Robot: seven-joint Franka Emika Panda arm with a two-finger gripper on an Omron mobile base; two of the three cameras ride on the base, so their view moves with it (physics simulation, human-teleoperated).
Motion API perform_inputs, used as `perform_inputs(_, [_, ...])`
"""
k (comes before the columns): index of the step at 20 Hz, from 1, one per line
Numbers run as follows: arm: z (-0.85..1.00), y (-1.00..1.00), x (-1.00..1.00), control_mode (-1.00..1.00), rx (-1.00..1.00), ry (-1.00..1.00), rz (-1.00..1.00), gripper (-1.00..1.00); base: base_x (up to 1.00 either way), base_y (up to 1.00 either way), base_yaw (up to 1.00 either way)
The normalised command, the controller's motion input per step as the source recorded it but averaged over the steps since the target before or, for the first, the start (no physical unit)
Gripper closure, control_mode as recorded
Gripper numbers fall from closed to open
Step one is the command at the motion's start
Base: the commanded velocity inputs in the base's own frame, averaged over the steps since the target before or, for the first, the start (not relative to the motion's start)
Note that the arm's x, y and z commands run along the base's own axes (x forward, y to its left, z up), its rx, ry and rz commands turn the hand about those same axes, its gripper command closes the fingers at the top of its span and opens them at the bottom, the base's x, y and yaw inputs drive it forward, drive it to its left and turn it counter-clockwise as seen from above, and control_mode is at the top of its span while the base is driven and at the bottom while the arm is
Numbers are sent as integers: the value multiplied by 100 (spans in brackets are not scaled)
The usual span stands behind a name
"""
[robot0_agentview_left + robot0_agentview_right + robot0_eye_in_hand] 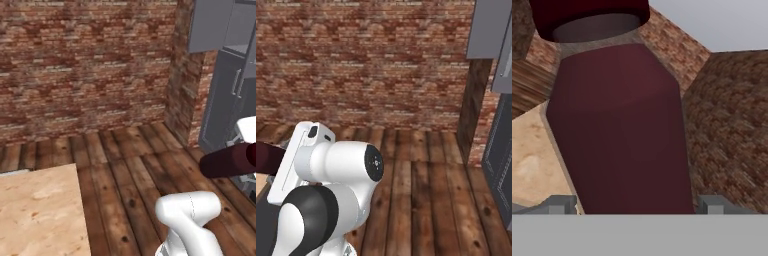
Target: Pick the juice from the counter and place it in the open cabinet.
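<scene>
The juice bottle [619, 130] is held between the two fingertips [561, 205] of the end effector [637, 205], which is closed against its maroon body from either side; in the hand view the bottle's narrower neck and dark cap are seen at the far end, away from the end effector. In the left base view the juice bottle [227, 161] is seen lying roughly level in the air, well above the wooden floor [135, 165], its free end pointing left while the other end is lost at the picture's right edge. In the right base view a short maroon end of the bottle [268, 156] is seen sticking out to the left of the white arm [331, 170].

The light wood-grain counter [37, 215] lies below and well to the left of the end effector, apart from the bottle. The dark grey cabinet [227, 100], with its light vertical bar handle [236, 82], stands well away from the held bottle, across the floor to the right. A brick wall [85, 65] is seen beyond the floor.
</scene>
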Motion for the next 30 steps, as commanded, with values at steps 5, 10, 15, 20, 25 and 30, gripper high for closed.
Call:
perform_inputs(5, [0,0,0,100,0,0,0,100,54,0,0])
perform_inputs(10, [0,0,0,100,0,0,0,100,50,0,0])
perform_inputs(15, [0,0,0,100,0,0,0,100,50,0,0])
perform_inputs(20, [0,0,0,100,0,0,0,100,55,1,0])
perform_inputs(25, [0,0,0,100,0,0,0,100,57,1,0])
perform_inputs(30, [0,0,0,100,0,0,0,100,55,1,0])
